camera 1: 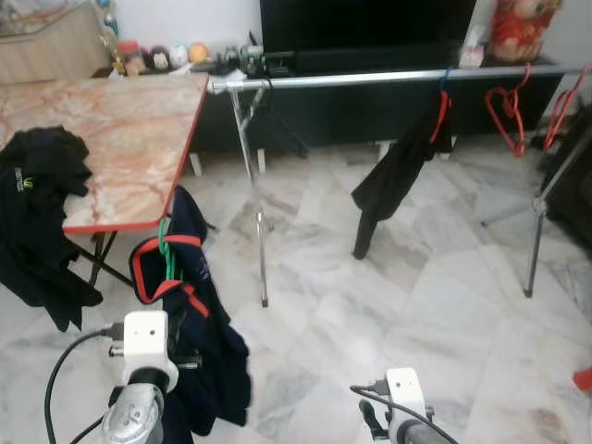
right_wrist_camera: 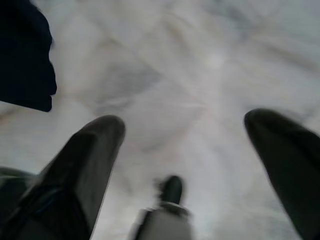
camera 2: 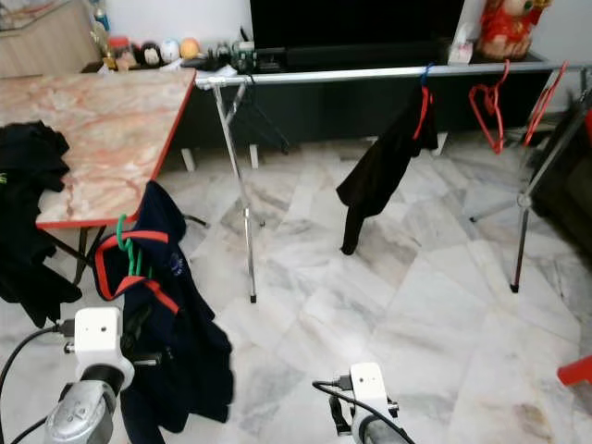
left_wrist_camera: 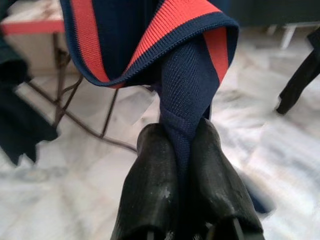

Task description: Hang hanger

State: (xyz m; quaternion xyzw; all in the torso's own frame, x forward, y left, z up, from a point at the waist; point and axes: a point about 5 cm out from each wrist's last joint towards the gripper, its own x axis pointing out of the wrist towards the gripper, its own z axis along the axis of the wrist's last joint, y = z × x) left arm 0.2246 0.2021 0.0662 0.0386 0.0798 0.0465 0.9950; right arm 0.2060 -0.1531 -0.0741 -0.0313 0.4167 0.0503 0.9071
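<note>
Left gripper (left_wrist_camera: 182,145): low at the robot's left, fingers clamped on a fold of the navy garment (camera 1: 199,347).
Right gripper (right_wrist_camera: 185,165): fingers spread wide, holding nothing, over the marble floor (camera 1: 370,305).
Green hanger (camera 1: 167,252): inside the navy garment's red-trimmed collar, hook up, beside the table (camera 1: 111,139).
Rail (camera 1: 388,78): farther off, carrying a black garment (camera 1: 393,180) on a blue hanger (camera 1: 440,116) and bare red hangers (camera 1: 507,111).

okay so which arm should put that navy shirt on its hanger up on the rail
Left. The left gripper is shut on the navy shirt, which hangs from a green hanger. The right gripper is open over bare floor. The metal rail stands ahead across the floor.
</note>
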